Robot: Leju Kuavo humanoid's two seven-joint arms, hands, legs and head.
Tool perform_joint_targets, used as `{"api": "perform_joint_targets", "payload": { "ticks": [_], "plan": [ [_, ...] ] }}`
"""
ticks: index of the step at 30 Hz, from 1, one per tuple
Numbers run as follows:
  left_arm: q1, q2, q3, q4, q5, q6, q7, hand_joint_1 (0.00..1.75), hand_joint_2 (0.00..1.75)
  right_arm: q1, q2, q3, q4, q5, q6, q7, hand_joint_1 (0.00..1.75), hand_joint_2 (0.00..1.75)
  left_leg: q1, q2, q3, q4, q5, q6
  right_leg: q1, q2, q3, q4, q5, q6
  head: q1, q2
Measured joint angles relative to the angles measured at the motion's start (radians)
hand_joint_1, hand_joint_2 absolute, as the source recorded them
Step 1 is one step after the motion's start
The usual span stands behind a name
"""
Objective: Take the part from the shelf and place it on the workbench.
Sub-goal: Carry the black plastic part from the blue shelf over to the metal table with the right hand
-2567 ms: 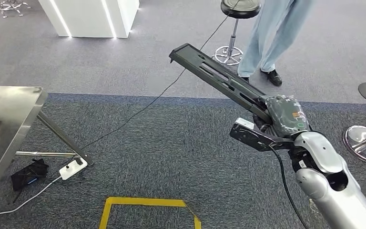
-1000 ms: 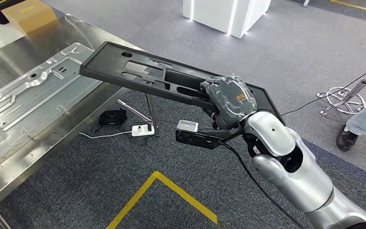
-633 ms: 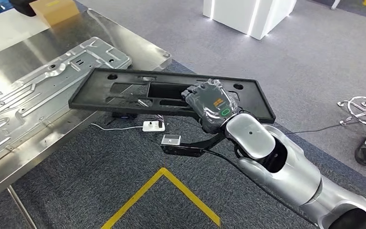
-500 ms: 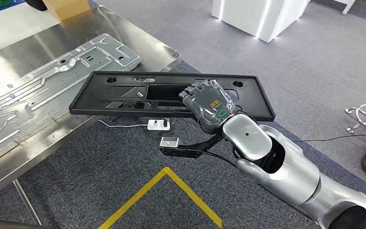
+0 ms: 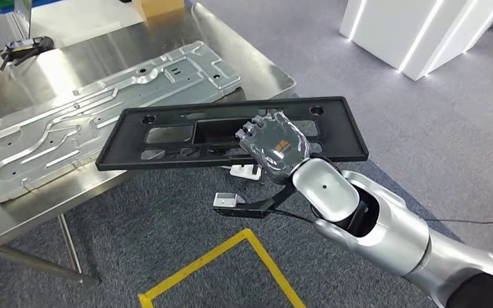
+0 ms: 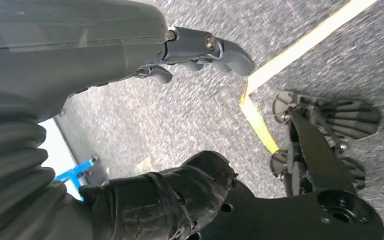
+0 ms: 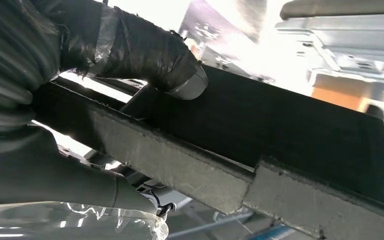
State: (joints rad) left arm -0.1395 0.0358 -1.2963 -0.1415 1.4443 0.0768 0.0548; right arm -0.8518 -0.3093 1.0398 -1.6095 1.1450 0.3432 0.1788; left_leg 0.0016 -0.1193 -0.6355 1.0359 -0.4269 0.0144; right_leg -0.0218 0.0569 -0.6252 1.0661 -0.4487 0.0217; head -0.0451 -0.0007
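Observation:
A long black plastic part (image 5: 343, 131) with several cutouts hangs roughly level in the air. My right hand (image 5: 275, 146) grips it near the middle, fingers curled over its near edge. The part's left end reaches over the front edge of the steel workbench (image 5: 77, 61), above a silver stamped plate (image 5: 103, 106). In the right wrist view my taped thumb (image 7: 150, 50) presses on the black part (image 7: 290, 135). My left hand (image 6: 105, 45) hangs over the grey carpet, with its fingers (image 6: 205, 47) held apart from the thumb and nothing in it.
A cardboard box (image 5: 157, 6) and a black tool (image 5: 22, 48) sit at the workbench's far side. A white power strip (image 5: 247, 171) lies on the carpet under the part. Yellow floor tape (image 5: 231, 253) runs in front of me. A white lit pillar (image 5: 417, 32) stands at the back right.
The whole picture has swung as I turned toward the workbench. My right hand has kept its hold, and the part's left end now lies over the table edge.

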Motion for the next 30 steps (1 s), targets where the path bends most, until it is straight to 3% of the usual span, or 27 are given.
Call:
{"api": "perform_joint_targets", "payload": {
  "ticks": [1,3,5,7,9,10,12,14,15,16,18,19,21,23,25,26,27,29,30],
  "plan": [
    [0.0,0.0,0.0,0.0,-0.001,-0.001,0.003,0.0,1.75,-0.002,0.0,0.003,0.0,0.0,-0.001,0.0,1.75,1.75,0.001,-0.01,-0.005,0.001,0.001,-0.006,0.002,0.002,0.003,-0.005,-0.004,-0.002,0.0,0.0],
    [0.003,0.002,0.0,0.0,-0.006,-0.01,0.012,0.0,1.75,-0.006,-0.001,0.011,0.0,-0.002,-0.003,-0.001,1.75,1.75,0.006,-0.024,-0.011,0.0,0.003,-0.016,0.004,-0.02,0.007,-0.011,-0.001,-0.01,0.0,0.0],
    [0.008,0.002,0.0,0.0,-0.015,-0.023,0.027,0.0,1.75,-0.011,-0.001,0.016,0.001,-0.005,-0.007,-0.003,1.75,1.75,0.004,0.016,-0.029,0.034,-0.019,-0.026,0.001,-0.043,0.014,-0.02,0.002,-0.021,-0.006,0.0],
    [0.007,0.001,0.0,0.0,-0.018,-0.028,0.038,0.0,1.75,-0.017,0.0,0.022,0.003,-0.011,-0.013,-0.006,1.75,1.75,0.003,0.081,-0.081,0.139,-0.069,-0.036,0.003,-0.065,0.019,-0.025,0.002,-0.028,-0.014,0.0],
    [0.005,0.0,0.0,0.0,-0.017,-0.023,0.041,0.0,1.75,-0.019,0.0,0.03,0.007,-0.018,-0.018,-0.007,1.75,1.75,0.007,0.105,-0.137,0.244,-0.102,-0.042,0.006,-0.09,0.021,-0.025,-0.001,-0.032,-0.015,0.0],
    [0.004,-0.001,0.0,0.0,-0.015,-0.02,0.042,0.0,1.75,-0.018,0.0,0.034,0.008,-0.02,-0.019,-0.009,1.75,1.75,0.008,0.109,-0.146,0.255,-0.096,-0.042,0.006,-0.103,0.022,-0.025,-0.003,-0.032,-0.015,0.0],
    [0.005,-0.001,0.0,0.0,-0.013,-0.015,0.043,0.0,1.75,-0.017,0.0,0.041,0.011,-0.024,-0.022,-0.012,1.75,1.75,0.007,0.123,-0.106,0.171,-0.039,-0.039,0.007,-0.128,0.027,-0.025,-0.008,-0.03,-0.016,0.0],
    [0.004,-0.001,0.0,0.0,-0.013,-0.011,0.044,0.0,1.75,-0.018,0.0,0.043,0.012,-0.024,-0.025,-0.013,1.75,1.75,-0.003,0.166,-0.041,0.044,0.007,-0.027,0.011,-0.149,0.033,-0.025,-0.015,-0.024,-0.015,0.0],
    [0.003,-0.001,0.0,0.0,-0.013,-0.011,0.044,0.0,1.75,-0.019,0.0,0.043,0.012,-0.024,-0.026,-0.012,1.75,1.75,-0.008,0.181,-0.023,0.009,0.015,-0.02,0.014,-0.159,0.036,-0.025,-0.018,-0.02,-0.014,0.0],
    [0.002,-0.001,0.0,0.0,-0.012,-0.01,0.044,0.0,1.75,-0.02,0.0,0.045,0.013,-0.025,-0.027,-0.013,1.75,1.75,-0.013,0.185,-0.017,-0.005,0.013,-0.013,0.016,-0.169,0.039,-0.026,-0.021,-0.015,-0.013,0.0],
    [0.002,-0.002,0.0,0.0,-0.01,-0.01,0.044,0.0,1.75,-0.021,0.002,0.048,0.014,-0.025,-0.027,-0.013,1.75,1.75,-0.012,0.158,-0.015,-0.009,0.016,-0.002,0.018,-0.187,0.045,-0.028,-0.027,-0.005,-0.012,0.0],
    [0.003,-0.002,0.0,0.0,-0.009,-0.01,0.044,0.0,1.75,-0.021,0.002,0.049,0.014,-0.026,-0.028,-0.013,1.75,1.75,-0.01,0.145,-0.011,-0.014,0.017,0.003,0.017,-0.177,0.046,-0.023,-0.034,0.001,-0.01,0.0],
    [0.004,-0.003,0.0,0.0,-0.008,-0.01,0.044,0.0,1.75,-0.023,0.003,0.05,0.015,-0.026,-0.029,-0.013,1.75,1.75,-0.003,0.123,-0.002,-0.023,0.02,0.014,0.013,-0.123,0.023,0.037,-0.071,0.009,-0.005,0.0],
    [0.0,-0.004,0.0,0.0,-0.007,-0.01,0.044,0.0,1.75,-0.023,0.003,0.053,0.016,-0.027,-0.03,-0.013,1.75,1.75,-0.002,0.1,0.0,-0.023,0.02,0.021,0.013,-0.072,-0.041,0.164,-0.125,0.01,0.0,0.0],
    [-0.002,-0.004,0.0,0.0,-0.006,-0.008,0.046,0.0,1.75,-0.018,0.003,0.058,0.02,-0.029,-0.031,-0.013,1.75,1.75,-0.003,0.07,0.0,-0.02,0.019,0.024,0.012,-0.059,-0.092,0.242,-0.135,0.01,0.001,0.0],
    [-0.001,-0.004,0.0,0.0,-0.004,-0.008,0.048,0.0,1.75,-0.017,0.002,0.06,0.021,-0.03,-0.031,-0.012,1.75,1.75,-0.003,0.055,0.0,-0.017,0.018,0.024,0.012,-0.057,-0.093,0.228,-0.112,0.009,0.001,0.0],
    [-0.001,-0.004,0.0,0.0,-0.003,-0.007,0.05,0.0,1.75,-0.017,0.002,0.061,0.022,-0.031,-0.032,-0.012,1.75,1.75,-0.002,0.039,0.0,-0.014,0.017,0.023,0.011,-0.052,-0.076,0.18,-0.076,0.007,0.001,0.0],
    [0.001,-0.005,0.0,0.0,0.0,-0.007,0.056,0.0,1.75,-0.019,0.002,0.062,0.024,-0.032,-0.034,-0.01,1.75,1.75,-0.002,0.012,-0.004,-0.004,0.012,0.017,0.007,-0.011,-0.026,0.052,-0.014,0.0,0.001,0.0],
    [0.001,-0.006,0.0,0.0,0.001,-0.007,0.057,0.0,1.75,-0.021,0.002,0.062,0.025,-0.032,-0.036,-0.01,1.75,1.75,-0.002,0.0,-0.009,-0.001,0.011,0.013,0.005,0.008,-0.007,0.008,0.001,-0.002,0.001,0.0]
  ]
}}
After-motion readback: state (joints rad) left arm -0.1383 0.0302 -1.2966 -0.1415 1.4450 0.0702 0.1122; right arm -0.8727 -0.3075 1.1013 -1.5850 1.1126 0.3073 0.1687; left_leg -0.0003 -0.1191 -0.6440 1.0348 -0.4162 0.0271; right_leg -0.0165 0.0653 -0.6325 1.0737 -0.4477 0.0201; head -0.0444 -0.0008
